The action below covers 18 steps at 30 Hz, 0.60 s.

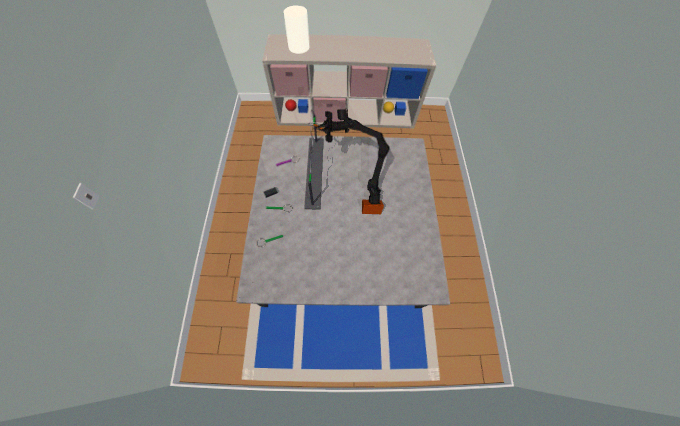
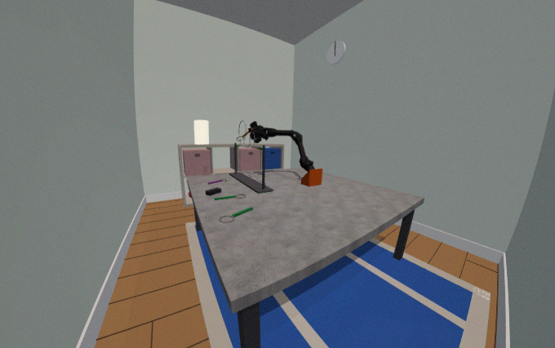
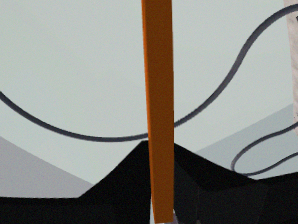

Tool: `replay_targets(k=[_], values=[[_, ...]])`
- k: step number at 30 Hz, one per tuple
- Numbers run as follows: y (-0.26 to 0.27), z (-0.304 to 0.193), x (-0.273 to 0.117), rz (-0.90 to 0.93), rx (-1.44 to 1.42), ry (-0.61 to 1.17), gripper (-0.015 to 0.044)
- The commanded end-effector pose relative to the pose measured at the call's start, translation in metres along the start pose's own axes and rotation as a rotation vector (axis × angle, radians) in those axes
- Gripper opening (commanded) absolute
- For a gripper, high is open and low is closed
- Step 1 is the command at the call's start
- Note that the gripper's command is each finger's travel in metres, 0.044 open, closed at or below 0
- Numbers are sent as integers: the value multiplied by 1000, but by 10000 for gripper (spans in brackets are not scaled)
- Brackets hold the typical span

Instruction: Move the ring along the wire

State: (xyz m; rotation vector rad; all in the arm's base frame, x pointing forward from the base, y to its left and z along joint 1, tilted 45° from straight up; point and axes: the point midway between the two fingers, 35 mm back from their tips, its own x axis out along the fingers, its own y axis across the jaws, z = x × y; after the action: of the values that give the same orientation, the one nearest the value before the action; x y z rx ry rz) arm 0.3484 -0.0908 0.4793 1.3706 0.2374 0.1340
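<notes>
My gripper (image 1: 322,126) (image 2: 250,131) (image 3: 154,147) is shut on the orange handle (image 2: 246,134) (image 3: 160,95). It holds the handle up at wire height, near the far end of the wire stand. The small ring (image 2: 239,139) is at the handle's outer end in the exterior view; it is out of the wrist view. Whether the wire runs through it or touches it is too small to tell. The grey wire (image 3: 105,139) curves behind the handle. The far post (image 2: 235,159) and near post (image 2: 264,170) each have a green part beside them, the far one (image 1: 314,120) and the near one (image 1: 309,178).
The dark stand base (image 1: 314,165) lies on the grey table (image 1: 351,250). Left of it lie a purple-handled ring (image 1: 284,162), a black block (image 1: 270,192) and two green-handled rings (image 1: 274,207) (image 1: 274,238). A shelf (image 1: 348,50) with bins stands behind the table.
</notes>
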Motion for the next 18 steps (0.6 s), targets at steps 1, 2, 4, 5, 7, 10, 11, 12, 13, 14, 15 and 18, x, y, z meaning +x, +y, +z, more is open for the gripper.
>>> replay_targets(k=[1, 2, 4, 5, 7, 10, 11, 12, 13, 14, 15, 18], values=[[11, 0, 0, 21, 31, -4, -150], [12, 0, 0, 22, 34, -4, -150], [15, 1, 0, 24, 37, -4, -150], [16, 1, 0, 24, 38, -4, -150], [18, 1, 0, 23, 37, -4, -150], [19, 1, 0, 18, 27, -3, -150], [20, 1, 0, 17, 24, -3, -150], [20, 1, 0, 16, 22, -3, -150], [20, 1, 0, 16, 22, -3, -150], [20, 1, 0, 16, 22, -3, -150], [20, 1, 0, 14, 18, -3, -150], [20, 1, 0, -1, -13, -3, -150]])
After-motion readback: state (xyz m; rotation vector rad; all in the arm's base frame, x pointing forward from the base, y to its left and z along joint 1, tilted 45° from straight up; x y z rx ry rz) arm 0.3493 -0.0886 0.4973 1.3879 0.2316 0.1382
